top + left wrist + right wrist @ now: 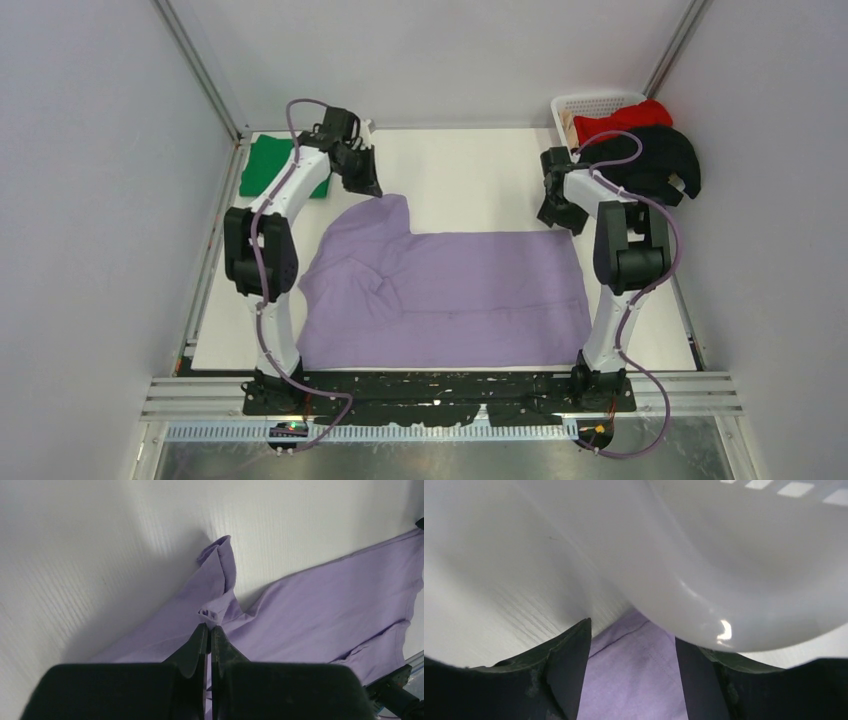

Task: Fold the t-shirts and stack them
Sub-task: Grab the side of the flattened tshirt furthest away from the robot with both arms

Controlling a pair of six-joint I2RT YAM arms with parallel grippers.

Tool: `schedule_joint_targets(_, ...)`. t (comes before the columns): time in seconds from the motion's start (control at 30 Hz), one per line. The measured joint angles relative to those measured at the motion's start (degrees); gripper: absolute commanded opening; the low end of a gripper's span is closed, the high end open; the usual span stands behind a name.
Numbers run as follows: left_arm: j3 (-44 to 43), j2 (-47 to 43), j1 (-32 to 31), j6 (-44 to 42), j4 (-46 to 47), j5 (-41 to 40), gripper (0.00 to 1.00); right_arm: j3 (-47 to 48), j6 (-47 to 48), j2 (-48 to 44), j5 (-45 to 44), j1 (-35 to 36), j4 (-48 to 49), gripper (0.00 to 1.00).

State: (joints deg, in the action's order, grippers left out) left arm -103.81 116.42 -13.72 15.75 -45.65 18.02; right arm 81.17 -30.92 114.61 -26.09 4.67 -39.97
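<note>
A lavender t-shirt (470,290) lies spread across the white table, one sleeve pulled up toward the far left. My left gripper (365,185) is shut on a small pinch of that sleeve's fabric (212,616), which bunches just past the fingertips (209,626). My right gripper (560,215) sits low at the shirt's far right corner. Its jaws stand apart on either side of the hemmed lavender edge (634,680), so the gripper (631,632) is open. A green t-shirt (270,165) lies folded at the far left. Red (620,120) and black (660,160) t-shirts hang from the basket.
The white lattice basket (590,102) stands at the far right corner, and its curved wall (724,555) looms just beyond my right fingers. Grey enclosure walls close in the table on three sides. Both arm bases are bolted along the near edge.
</note>
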Motion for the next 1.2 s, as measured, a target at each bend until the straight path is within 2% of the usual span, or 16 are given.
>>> schedule_joint_targets(0.17,4.1,-4.3,-0.5,-0.6,0.5,0.0,0.0,-4.2,-0.5,-2.6,-0.1,0.0,1.5,0.47)
schedule_joint_targets(0.33,7.1,-7.4,-0.8,-1.4,1.6,0.0,0.0,-5.9,-0.8,-3.5,-0.2,0.0,2.4,0.39)
schedule_joint_targets(0.47,8.6,-8.9,-1.3,-3.0,2.1,0.0,0.0,-6.0,-0.9,-3.5,0.0,0.0,2.7,0.23)
schedule_joint_targets(0.53,8.7,-9.2,-1.6,-3.8,2.1,0.0,0.0,-6.0,-0.9,-3.5,0.3,0.0,3.0,0.1)
schedule_joint_targets(0.6,8.9,-9.7,-1.7,-4.6,2.1,0.0,0.0,-6.0,-0.7,-3.5,0.5,0.0,3.4,0.06)
schedule_joint_targets(0.83,11.7,-14.1,-3.0,-7.9,2.2,-0.4,0.0,-7.0,0.5,-4.4,0.9,0.0,5.0,0.05)
schedule_joint_targets(1.2,24.4,-27.5,-9.3,-10.6,2.3,-7.3,0.0,-15.2,3.0,-18.4,2.9,1.0,6.4,0.05)
